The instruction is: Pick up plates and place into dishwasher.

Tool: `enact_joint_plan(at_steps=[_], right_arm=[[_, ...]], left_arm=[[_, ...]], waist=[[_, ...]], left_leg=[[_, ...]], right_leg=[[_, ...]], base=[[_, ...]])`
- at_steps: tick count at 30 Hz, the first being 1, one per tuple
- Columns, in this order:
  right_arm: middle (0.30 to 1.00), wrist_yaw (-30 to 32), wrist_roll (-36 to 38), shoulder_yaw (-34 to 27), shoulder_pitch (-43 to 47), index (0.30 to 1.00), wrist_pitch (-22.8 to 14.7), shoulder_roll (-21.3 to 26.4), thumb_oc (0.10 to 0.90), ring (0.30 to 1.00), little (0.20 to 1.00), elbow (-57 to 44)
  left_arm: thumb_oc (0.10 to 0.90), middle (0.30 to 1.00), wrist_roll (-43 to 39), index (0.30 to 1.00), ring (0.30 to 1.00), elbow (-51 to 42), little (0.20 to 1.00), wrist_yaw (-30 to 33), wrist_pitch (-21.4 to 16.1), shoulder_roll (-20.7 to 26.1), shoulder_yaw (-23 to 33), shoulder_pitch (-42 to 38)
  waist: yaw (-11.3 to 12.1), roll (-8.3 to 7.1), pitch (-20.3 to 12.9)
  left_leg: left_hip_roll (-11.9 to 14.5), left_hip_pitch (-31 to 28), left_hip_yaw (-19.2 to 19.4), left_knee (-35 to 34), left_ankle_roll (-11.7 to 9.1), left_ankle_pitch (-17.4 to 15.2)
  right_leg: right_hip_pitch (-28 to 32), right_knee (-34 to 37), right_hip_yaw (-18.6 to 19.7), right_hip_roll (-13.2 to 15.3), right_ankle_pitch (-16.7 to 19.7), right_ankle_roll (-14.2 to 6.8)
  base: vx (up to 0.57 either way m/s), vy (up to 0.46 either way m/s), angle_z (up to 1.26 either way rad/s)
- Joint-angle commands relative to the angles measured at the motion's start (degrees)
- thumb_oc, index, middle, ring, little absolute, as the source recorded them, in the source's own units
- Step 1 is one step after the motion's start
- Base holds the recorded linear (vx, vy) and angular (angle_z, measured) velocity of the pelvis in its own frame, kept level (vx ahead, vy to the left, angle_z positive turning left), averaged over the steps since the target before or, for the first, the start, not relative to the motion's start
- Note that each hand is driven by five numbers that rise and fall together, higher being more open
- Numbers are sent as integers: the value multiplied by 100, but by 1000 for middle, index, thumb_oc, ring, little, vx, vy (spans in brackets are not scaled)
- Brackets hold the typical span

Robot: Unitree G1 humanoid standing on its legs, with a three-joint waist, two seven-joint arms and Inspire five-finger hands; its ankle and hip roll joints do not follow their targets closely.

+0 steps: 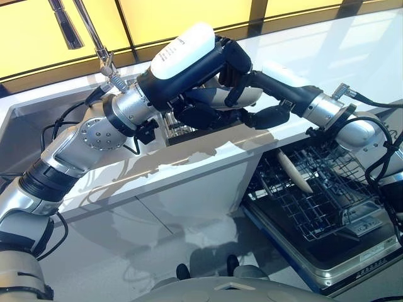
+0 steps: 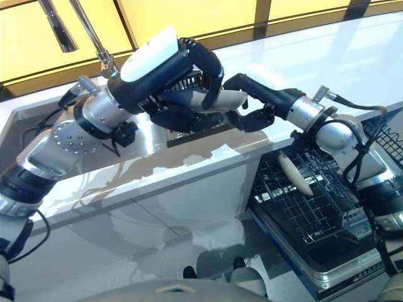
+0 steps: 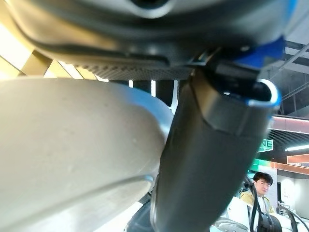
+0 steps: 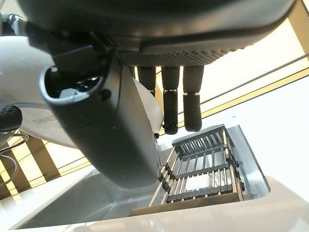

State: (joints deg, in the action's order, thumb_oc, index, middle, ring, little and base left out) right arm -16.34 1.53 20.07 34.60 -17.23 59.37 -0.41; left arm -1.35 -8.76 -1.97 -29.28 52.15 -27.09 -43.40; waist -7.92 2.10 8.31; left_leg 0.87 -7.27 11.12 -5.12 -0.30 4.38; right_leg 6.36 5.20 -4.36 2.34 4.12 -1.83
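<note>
Plate held over the sink rack between 2 hands — dishwasher lies toward 4 o'clock.

The left hand [image 1: 211,60] has its fingers curled over the cream plate [image 2: 214,100], gripping it above the dish rack [image 4: 207,166] in the sink; the right hand [image 2: 252,116] meets the plate's other edge at 3 o'clock, fingers [image 4: 176,96] mostly curled in against it. The plate's long axis runs roughly 9-to-3, near level. The right arm is nearer the open dishwasher rack [image 1: 321,201], where 1 plate [image 1: 295,171] already stands on edge — plenty of free tines beside it. The white worktop [image 1: 189,176] edge sits between.
</note>
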Motion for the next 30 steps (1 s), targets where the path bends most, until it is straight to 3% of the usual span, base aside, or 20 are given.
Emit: enact_joint_plan(at_steps=[1, 8, 9, 10, 11, 30], right_arm=[[300, 397, 342, -443, 726, 300, -243, -307, 100, 300, 200, -41], [300, 476, 296, -491, 688, 300, -247, -304, 100, 300, 200, 4], [300, 478, 291, -518, 658, 300, -243, -288, 100, 300, 200, 5], [300, 479, 289, -525, 650, 300, -243, -286, 100, 300, 200, 3], [300, 480, 244, -608, 568, 300, -250, -275, 100, 300, 200, 4], [300, 938, 17, -1782, -677, 300, -461, 17, 100, 300, 200, 252]], left_arm=[[100, 300, -509, 300, 300, 185, 200, 253, -208, -268, 174, -823], [100, 300, -434, 300, 300, 230, 200, 306, -166, -216, 189, -814], [303, 474, -412, 474, 474, 232, 403, 371, -145, -187, 208, -796], [413, 568, -406, 568, 568, 230, 513, 385, -141, -184, 209, -792], [800, 900, -368, 900, 900, 260, 900, 339, -69, -154, 291, -721], [800, 900, -664, 900, 900, 433, 900, 255, -112, 289, 1140, 363]], waist=[[54, -191, -564], [49, -185, -562], [49, -182, -562], [49, -183, -562], [43, -178, -550], [32, -177, -520]], left_leg=[[-253, -231, -368, 12, 79, -617], [-253, -235, -359, 12, 76, -615], [-253, -237, -361, 12, 77, -617], [-253, -238, -362, 12, 77, -617], [-249, -241, -354, 12, 78, -616], [-230, -243, -329, 12, 79, -613]], right_leg=[[-11, -339, -88, -371, -444, -247], [-13, -339, -72, -369, -434, -255], [-11, -336, -71, -368, -432, -256], [-10, -335, -71, -368, -432, -257], [-10, -335, -62, -367, -430, -257], [-33, -360, -55, -364, -420, -264]], base=[[0, 0, 0], [0, 0, 0], [0, 0, 0], [0, 0, 0], [0, 0, 0], [0, 0, 0]])
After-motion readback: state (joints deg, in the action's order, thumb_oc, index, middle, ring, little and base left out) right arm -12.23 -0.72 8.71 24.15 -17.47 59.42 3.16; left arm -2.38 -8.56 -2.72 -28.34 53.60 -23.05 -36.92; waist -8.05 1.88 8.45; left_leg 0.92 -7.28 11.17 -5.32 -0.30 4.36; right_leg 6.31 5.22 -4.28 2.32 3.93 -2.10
